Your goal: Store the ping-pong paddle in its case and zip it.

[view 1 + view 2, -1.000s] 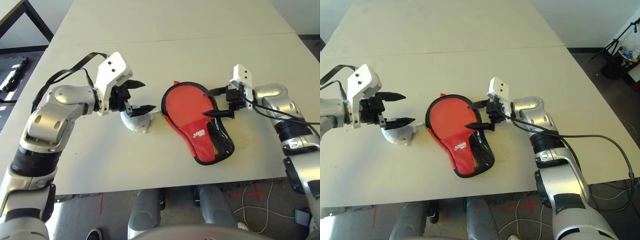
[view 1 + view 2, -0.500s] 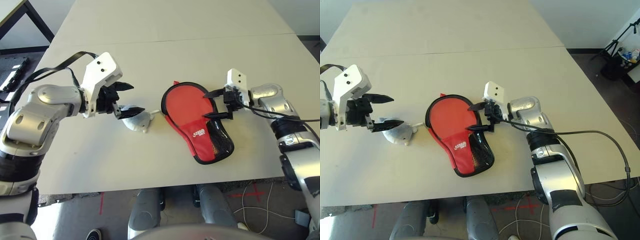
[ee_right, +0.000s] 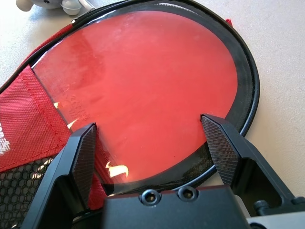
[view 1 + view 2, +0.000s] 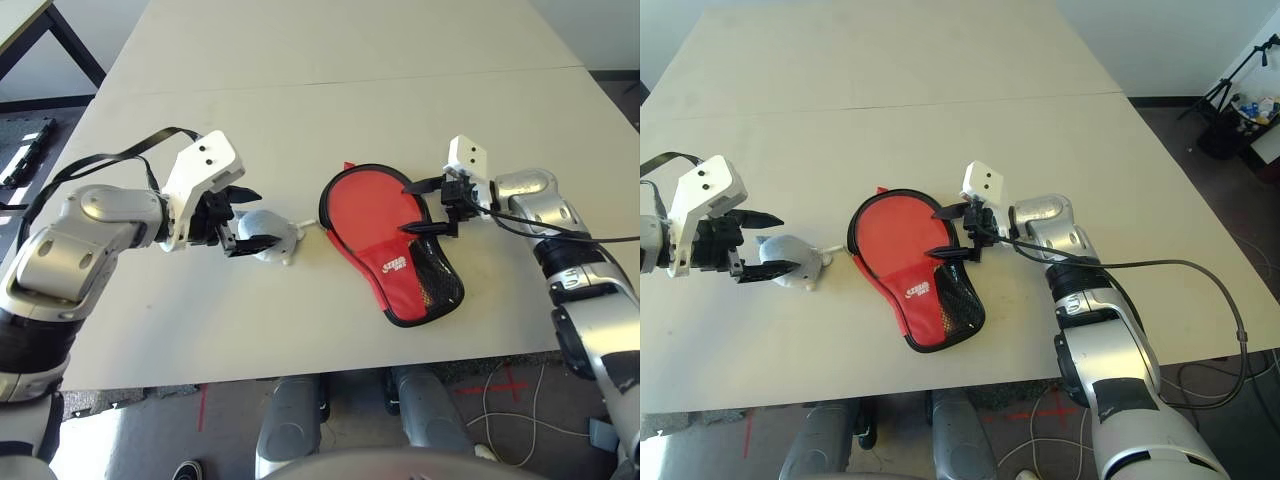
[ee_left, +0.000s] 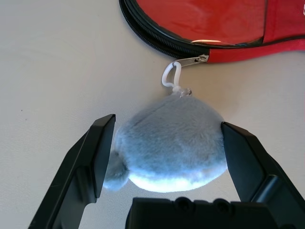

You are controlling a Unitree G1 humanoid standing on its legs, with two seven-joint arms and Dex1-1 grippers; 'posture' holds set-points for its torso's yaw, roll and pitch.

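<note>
Case (image 4: 395,245) lies mid-frame. My spread left gripper (image 5: 164,152) straddles the grey plush pull (image 5: 169,143); I should pinch it squarely while my spread right gripper (image 3: 152,138) pins the rim.

Table (image 4: 330,110): far half bare, your arms pass freely there. Near half: case (image 4: 392,240) lies centre, grey plush (image 4: 268,236) just beside its left rim, clipped to the zipper pull (image 5: 190,61). Open strips along both side edges.
</note>
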